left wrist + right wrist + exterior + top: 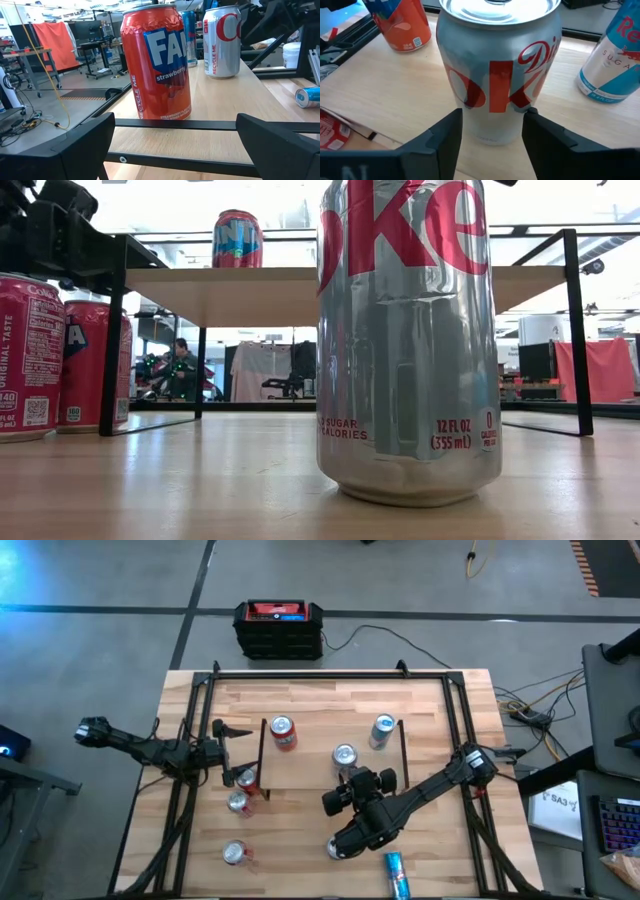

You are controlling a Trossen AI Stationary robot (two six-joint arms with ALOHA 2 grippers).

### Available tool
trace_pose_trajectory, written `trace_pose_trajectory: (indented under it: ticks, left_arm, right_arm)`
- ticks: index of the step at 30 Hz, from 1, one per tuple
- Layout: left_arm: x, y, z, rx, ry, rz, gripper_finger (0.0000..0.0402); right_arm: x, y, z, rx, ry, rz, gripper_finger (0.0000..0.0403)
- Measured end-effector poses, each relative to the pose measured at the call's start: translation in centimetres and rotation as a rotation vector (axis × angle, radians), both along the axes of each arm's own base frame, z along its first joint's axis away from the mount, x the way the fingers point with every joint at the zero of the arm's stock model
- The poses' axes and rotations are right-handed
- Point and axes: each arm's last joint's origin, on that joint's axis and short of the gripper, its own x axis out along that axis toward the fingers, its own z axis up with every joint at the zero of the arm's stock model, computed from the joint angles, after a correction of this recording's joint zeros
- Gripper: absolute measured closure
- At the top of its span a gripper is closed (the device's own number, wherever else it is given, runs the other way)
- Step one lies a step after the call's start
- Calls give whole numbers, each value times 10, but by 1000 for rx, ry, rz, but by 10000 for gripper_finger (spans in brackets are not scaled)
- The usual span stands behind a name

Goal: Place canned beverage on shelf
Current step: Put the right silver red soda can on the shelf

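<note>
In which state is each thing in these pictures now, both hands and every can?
right hand: opening at the shelf Diet Coke can.
shelf Diet Coke can: upright on the shelf, free.
left hand: open, empty, at the shelf's left edge.
Fanta can: upright on the shelf, free.
Red Bull can: upright on the shelf, free.
front Diet Coke can: upright on the table.
blue can: lying on its side on the table.

Eight cans: seven upright, one blue can point(397, 874) lying down; one shelf point(315, 768); two arms.
</note>
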Motion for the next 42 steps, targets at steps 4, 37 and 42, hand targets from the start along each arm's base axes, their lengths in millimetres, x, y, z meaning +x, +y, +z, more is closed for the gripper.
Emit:
trace_pose_trajectory:
  ticks: [4,37,42]
  left_arm:
    - [0,0,0,0,0,0,2]
    - [0,0,0,0,-1,0,2]
    - [0,0,0,0,-1,0,2]
  right_arm:
    - [0,0,0,5,3,2,177]
    - [23,-8,-37,-188,-89,-72,23]
    - [25,-14,-38,-178,-112,-101,23]
